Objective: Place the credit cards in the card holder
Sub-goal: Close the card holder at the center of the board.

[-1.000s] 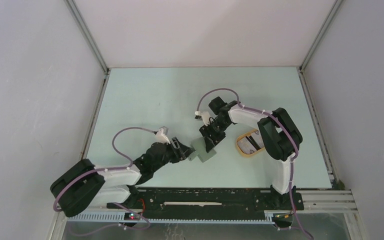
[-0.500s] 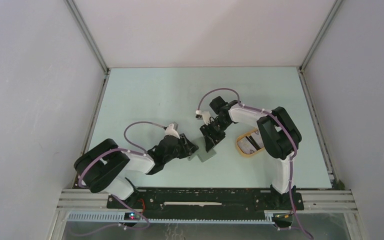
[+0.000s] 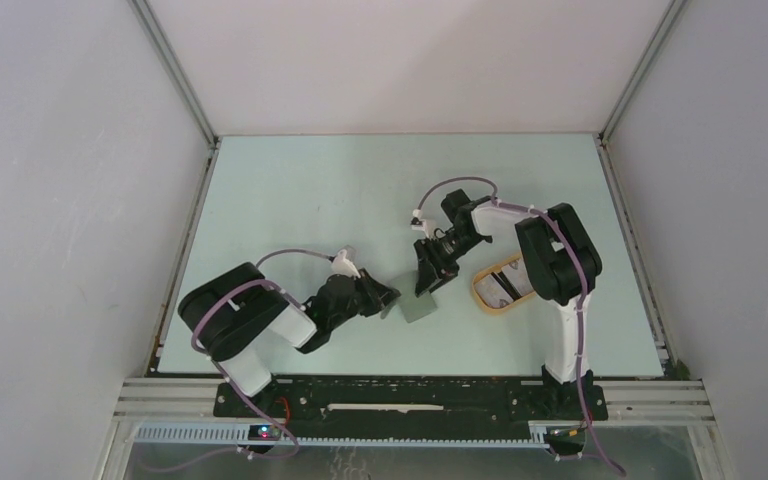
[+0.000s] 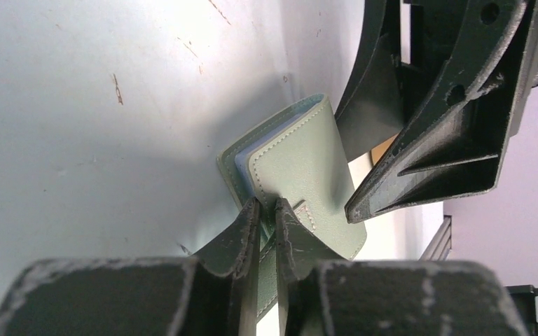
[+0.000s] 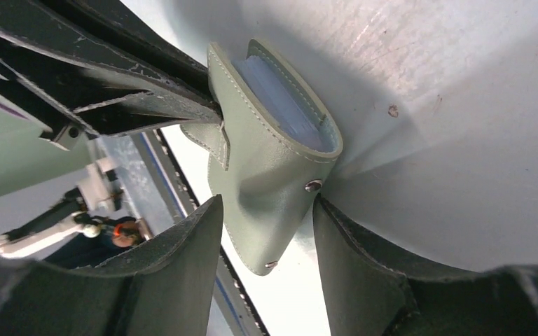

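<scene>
The grey-green card holder (image 3: 420,308) lies partly lifted on the table between both arms. My left gripper (image 4: 267,204) is shut on its near edge, pinching the green leather (image 4: 301,161). My right gripper (image 5: 267,201) stands open astride the holder's snap corner (image 5: 252,161); one finger touches it beside the snap, the other is apart. Pale grey inner layers (image 5: 280,98) show in the holder's mouth. Black and pale credit cards (image 3: 505,283) lie in the tan tray. In the top view the left gripper (image 3: 388,298) meets the holder from the left and the right gripper (image 3: 428,278) from behind.
The tan oval tray (image 3: 482,292) sits just right of the card holder, under the right arm's forearm. The right arm's black fingers (image 4: 420,161) crowd the left wrist view. Enclosure walls and frame posts bound the table on three sides.
My left arm's shoulder swung inward and its jaws closed onto the card holder's edge. The right gripper shifted slightly right, staying over the holder.
</scene>
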Action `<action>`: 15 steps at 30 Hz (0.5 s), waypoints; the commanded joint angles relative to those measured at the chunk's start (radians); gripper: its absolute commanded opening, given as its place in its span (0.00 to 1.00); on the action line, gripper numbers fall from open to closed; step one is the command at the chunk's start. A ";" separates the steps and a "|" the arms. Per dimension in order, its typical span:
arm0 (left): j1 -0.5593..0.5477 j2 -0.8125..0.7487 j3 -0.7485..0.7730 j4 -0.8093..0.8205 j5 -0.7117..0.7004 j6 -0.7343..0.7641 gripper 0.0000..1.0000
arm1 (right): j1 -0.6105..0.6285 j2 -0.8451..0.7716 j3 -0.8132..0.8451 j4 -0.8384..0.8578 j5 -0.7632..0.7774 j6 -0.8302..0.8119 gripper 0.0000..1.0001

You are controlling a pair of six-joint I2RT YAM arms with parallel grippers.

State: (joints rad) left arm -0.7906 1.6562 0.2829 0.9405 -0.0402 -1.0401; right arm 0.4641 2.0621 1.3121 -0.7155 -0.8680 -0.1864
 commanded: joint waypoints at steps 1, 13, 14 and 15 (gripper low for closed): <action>-0.009 0.083 -0.059 -0.051 0.033 -0.003 0.13 | -0.002 0.065 0.007 0.006 -0.040 0.021 0.59; -0.009 0.076 -0.072 0.021 0.033 -0.018 0.15 | -0.048 0.092 0.009 0.010 -0.173 0.052 0.13; -0.007 0.062 -0.077 0.033 0.033 -0.017 0.18 | -0.054 0.086 0.009 0.011 -0.183 0.048 0.05; -0.008 0.047 -0.087 0.044 0.033 -0.019 0.21 | -0.062 0.076 0.009 0.010 -0.193 0.045 0.02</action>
State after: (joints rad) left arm -0.7891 1.7164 0.2535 1.0748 -0.0338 -1.0817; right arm 0.4194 2.1502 1.3125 -0.7166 -1.0557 -0.1268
